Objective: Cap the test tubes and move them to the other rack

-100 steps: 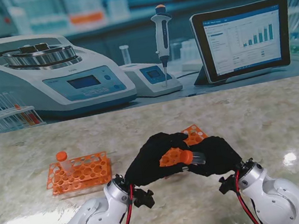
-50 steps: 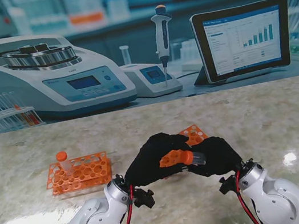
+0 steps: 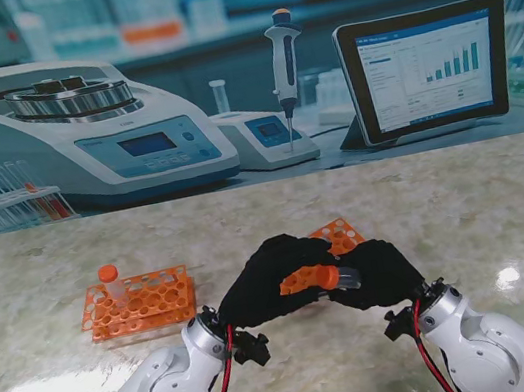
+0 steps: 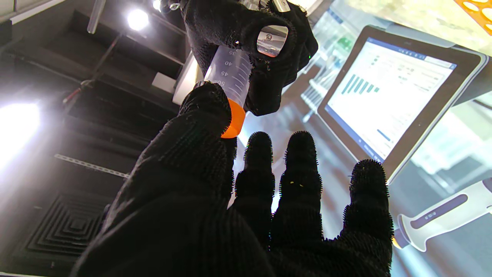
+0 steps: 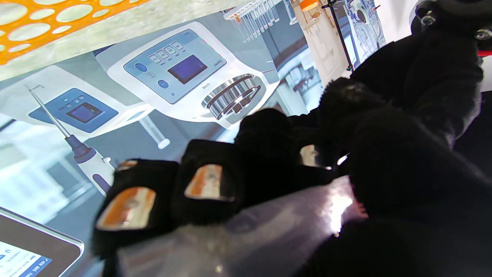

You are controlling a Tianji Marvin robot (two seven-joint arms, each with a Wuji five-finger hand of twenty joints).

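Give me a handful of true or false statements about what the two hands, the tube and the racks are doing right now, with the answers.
1. The right hand grips the clear test tube. True.
2. The orange cap lies loose on the table. False: it sits at the tube's end, with the left hand on it.
3. The left rack holds one orange-capped tube. True.
4. The tube being capped stands in the right rack. False: it is held up between the hands.
5. The tablet screen is dark. False: it shows a chart.
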